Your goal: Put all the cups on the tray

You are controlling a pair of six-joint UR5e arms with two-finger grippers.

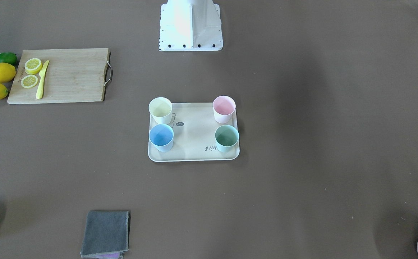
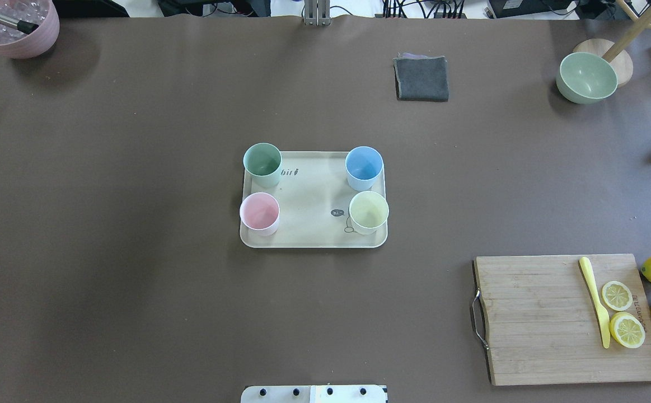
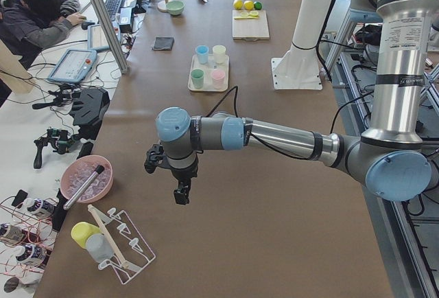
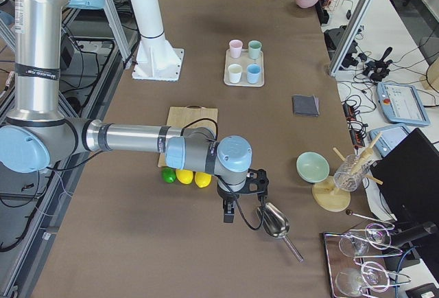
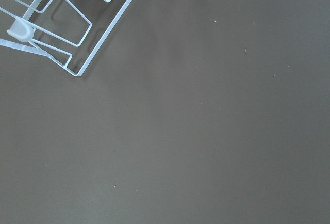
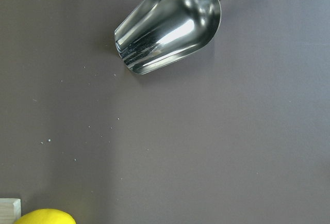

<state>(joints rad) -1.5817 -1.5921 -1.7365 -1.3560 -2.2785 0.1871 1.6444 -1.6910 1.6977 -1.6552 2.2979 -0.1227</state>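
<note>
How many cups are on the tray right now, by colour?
pink cup: 1
light blue cup: 1
mint green cup: 1
pale yellow cup: 1
Total standing on the tray: 4, one near each corner, all upright.

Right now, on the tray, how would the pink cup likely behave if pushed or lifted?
The pink cup looks empty and plastic, so probably light and stiff. It narrows toward its base, so a push near the rim might tip it. Tipped, it would likely roll.
</note>
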